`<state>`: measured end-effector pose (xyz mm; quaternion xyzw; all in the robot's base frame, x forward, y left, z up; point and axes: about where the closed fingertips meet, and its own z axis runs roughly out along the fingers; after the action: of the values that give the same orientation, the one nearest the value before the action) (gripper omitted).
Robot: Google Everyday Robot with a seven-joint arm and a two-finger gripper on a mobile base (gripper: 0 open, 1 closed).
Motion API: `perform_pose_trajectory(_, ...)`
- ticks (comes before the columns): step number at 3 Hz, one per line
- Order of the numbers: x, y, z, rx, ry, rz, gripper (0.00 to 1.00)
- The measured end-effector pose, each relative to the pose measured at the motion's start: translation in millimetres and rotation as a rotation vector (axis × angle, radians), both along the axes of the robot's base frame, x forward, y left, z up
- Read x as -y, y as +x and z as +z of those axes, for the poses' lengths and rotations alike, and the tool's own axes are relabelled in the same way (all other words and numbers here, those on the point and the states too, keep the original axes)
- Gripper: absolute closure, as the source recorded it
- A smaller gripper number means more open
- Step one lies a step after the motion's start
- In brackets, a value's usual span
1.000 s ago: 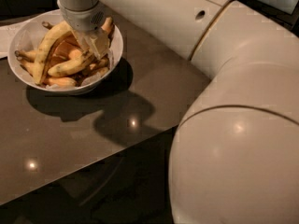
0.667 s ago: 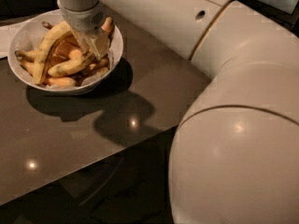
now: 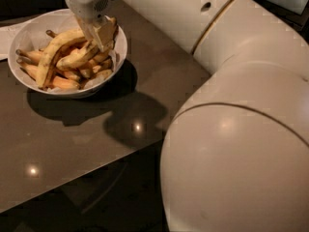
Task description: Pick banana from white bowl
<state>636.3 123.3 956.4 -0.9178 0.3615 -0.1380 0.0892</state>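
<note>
The white bowl (image 3: 29,33) stands at the table's far left and holds several bananas. My gripper (image 3: 100,41) reaches down into the bowl's right side from the arm above. Its fingers (image 3: 103,33) are closed on the right end of the banana (image 3: 76,57), a medium-long pale yellow one that lies tilted across the pile. A longer yellow-green banana (image 3: 48,62) curves along the left of it. Short orange bananas (image 3: 65,82) lie beneath. The gripper's tips are partly hidden among the fruit.
The bowl sits on a dark brown table (image 3: 87,144) whose front edge runs diagonally at the lower left. White paper (image 3: 7,37) lies left of the bowl. My large white arm (image 3: 231,129) fills the right side of the view.
The gripper has risen slightly in the bowl. The medium banana has come up with it and now lies across the orange bananas that showed in the middle before.
</note>
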Motion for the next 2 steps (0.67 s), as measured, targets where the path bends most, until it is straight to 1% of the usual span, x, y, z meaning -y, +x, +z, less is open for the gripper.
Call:
perform_pose_trajectory(1,0.1,0.2,0.3,0.001,0.001,0.0,1.0)
perform_pose_trajectory(2,-2.9,3.0,3.3,0.012,0.033,0.005,1.0)
